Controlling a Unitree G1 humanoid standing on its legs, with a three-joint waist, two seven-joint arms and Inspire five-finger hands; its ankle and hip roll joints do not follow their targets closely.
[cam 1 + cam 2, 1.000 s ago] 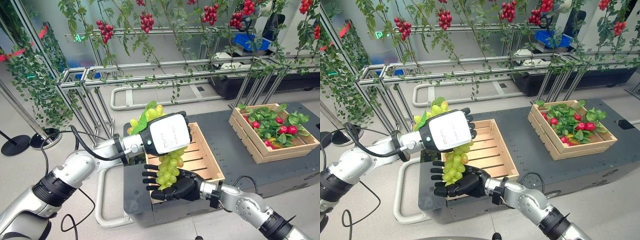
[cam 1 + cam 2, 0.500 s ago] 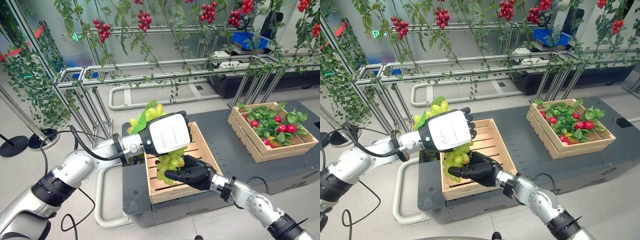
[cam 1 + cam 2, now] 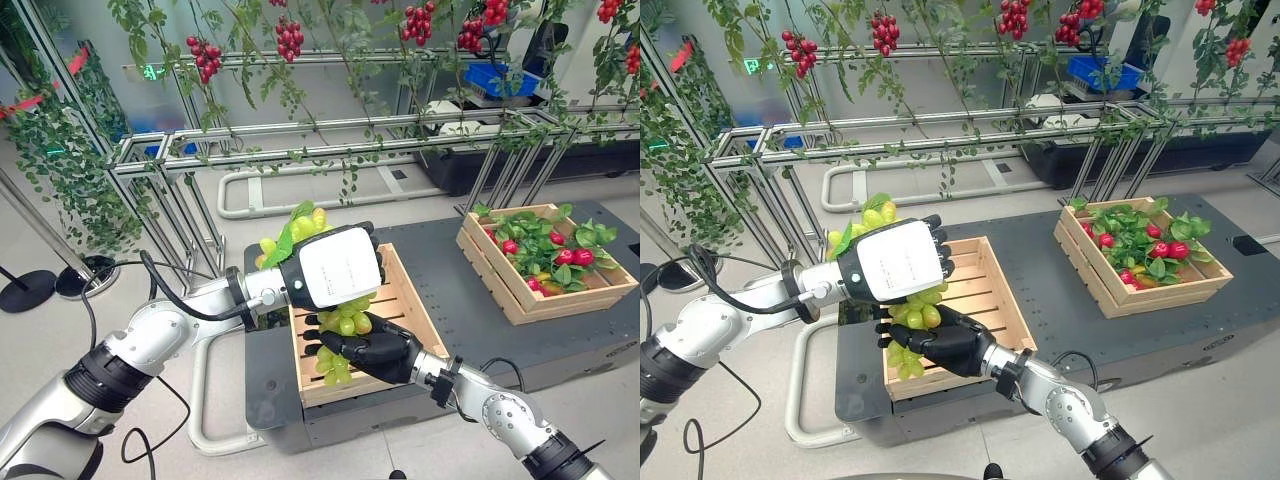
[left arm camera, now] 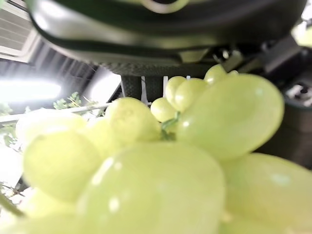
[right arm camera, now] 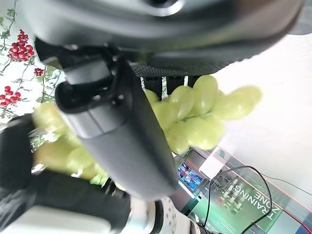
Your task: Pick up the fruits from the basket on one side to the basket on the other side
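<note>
A bunch of green grapes [image 3: 340, 325] with a leaf at its top hangs over the near end of an empty wooden crate [image 3: 422, 312]. My left hand [image 3: 338, 265], its white back turned up, is shut on the upper part of the bunch, and the grapes sit close against it in the left wrist view [image 4: 161, 161]. From the right, my right hand [image 3: 375, 350] is closing round the bunch's lower part, with a few grapes dangling below its fingers. Its thumb [image 5: 122, 136] lies across the grapes [image 5: 195, 117]. A second crate [image 3: 500, 292] at the right holds red fruits [image 3: 570, 258] among green leaves.
Both crates stand on a dark platform [image 3: 470, 250]. Behind it runs a metal rail frame [image 3: 300, 150], with vines and red berry clusters [image 3: 290, 40] hanging overhead. Leafy plants [image 3: 60, 170] stand at the left over grey floor.
My right hand rose from an open palm under the bunch and began closing round its lower grapes. The left hand kept its hold and place.
</note>
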